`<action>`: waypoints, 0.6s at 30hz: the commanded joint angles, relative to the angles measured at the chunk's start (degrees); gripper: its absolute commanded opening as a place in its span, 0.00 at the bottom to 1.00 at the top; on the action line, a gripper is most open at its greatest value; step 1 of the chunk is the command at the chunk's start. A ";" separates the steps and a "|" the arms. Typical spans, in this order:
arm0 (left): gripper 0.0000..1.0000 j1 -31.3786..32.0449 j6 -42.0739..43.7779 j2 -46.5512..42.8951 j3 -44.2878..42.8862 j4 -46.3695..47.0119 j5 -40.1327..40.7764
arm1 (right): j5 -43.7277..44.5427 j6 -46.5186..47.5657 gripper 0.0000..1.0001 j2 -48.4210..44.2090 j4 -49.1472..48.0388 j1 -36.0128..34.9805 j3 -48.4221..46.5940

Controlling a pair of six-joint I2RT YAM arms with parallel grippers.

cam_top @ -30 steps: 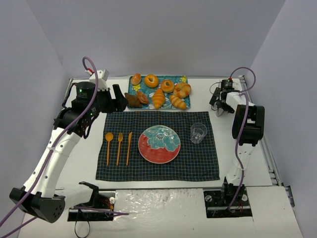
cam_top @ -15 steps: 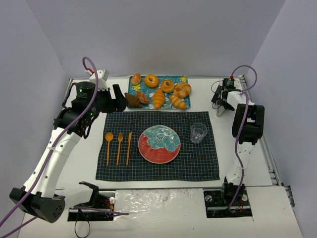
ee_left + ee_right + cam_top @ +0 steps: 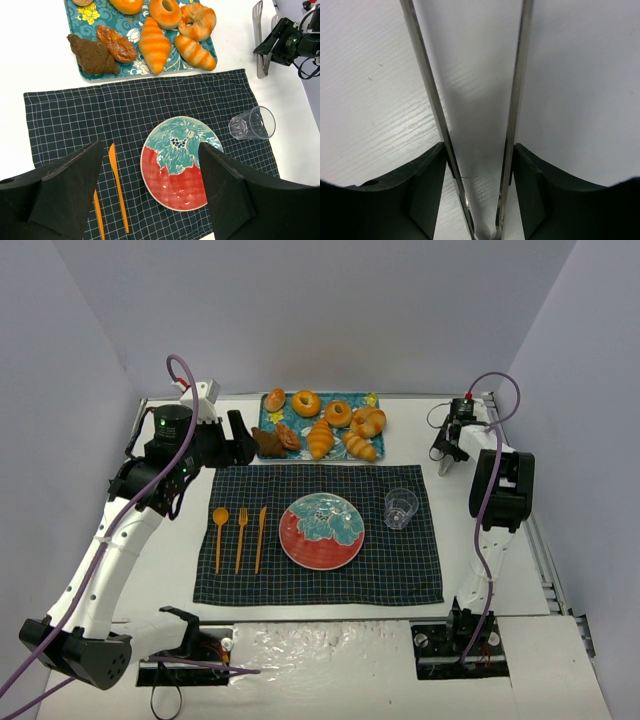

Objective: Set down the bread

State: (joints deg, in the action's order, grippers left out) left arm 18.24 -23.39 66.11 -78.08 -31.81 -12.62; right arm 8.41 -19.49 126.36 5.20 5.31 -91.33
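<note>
The bread point(image 3: 320, 438) point(image 3: 154, 45), a golden-orange ridged croissant, lies on the teal tray point(image 3: 372, 400) at the back, next to a paler croissant point(image 3: 360, 447). The red and teal plate point(image 3: 322, 531) point(image 3: 177, 160) sits bare on the dark checked mat. My left gripper point(image 3: 240, 435) point(image 3: 150, 147) hangs open high over the mat's left part, holding nothing. At the right edge of the table, my right gripper point(image 3: 447, 452) point(image 3: 480, 165) is shut on metal tongs point(image 3: 427, 90) point(image 3: 260, 45), its fingers point(image 3: 427, 185) pressing both tong arms.
Doughnuts point(image 3: 306, 402), a small bun and brown pastries point(image 3: 270, 442) share the tray. An empty clear glass point(image 3: 401, 508) stands right of the plate. An orange spoon, fork and knife point(image 3: 240, 538) lie left of it.
My right gripper has closed from wide open onto the tongs and shifted slightly toward the back. The left arm has not moved.
</note>
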 commanded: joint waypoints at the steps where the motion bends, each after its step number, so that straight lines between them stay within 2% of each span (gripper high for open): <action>1: 0.73 -0.22 0.10 -0.71 -0.58 3.89 -0.03 | -1.61 -1.55 0.48 -0.95 1.33 -0.30 2.41; 18: 0.73 -0.22 -0.26 -0.90 -0.14 4.30 -0.56 | 1.72 -1.08 0.48 -13.77 3.26 -3.48 5.39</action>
State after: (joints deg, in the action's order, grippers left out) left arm 18.24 -23.40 66.11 -77.52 -31.59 -12.64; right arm 8.58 -20.10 120.80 7.46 2.52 -85.68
